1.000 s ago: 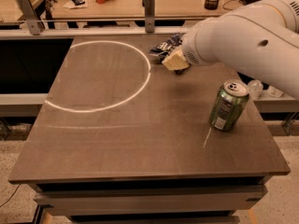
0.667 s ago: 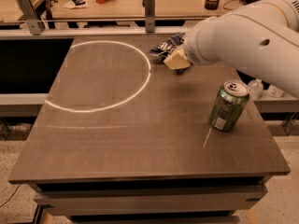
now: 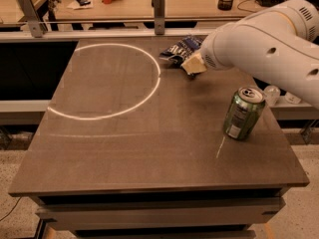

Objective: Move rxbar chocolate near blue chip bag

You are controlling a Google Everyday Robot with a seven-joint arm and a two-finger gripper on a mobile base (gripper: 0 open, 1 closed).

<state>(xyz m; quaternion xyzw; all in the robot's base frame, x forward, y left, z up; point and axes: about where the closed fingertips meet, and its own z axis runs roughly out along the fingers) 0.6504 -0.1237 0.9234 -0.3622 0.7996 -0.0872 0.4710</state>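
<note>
The blue chip bag (image 3: 180,49), crumpled dark blue foil with white lettering, lies at the far middle of the table. My gripper (image 3: 193,65) is low over the table right beside the bag's near right edge, at the end of the big white arm (image 3: 259,44) that reaches in from the right. The rxbar chocolate does not show; the gripper and arm hide the spot under them.
A green soda can (image 3: 243,113) stands upright near the table's right edge, in front of the arm. A white ring of light (image 3: 107,81) lies across the left half of the brown table (image 3: 149,153). A railing with metal posts (image 3: 159,5) runs behind the far edge.
The arm and gripper have shifted slightly to the right, staying beside the chip bag. The can and the bag have not moved.
</note>
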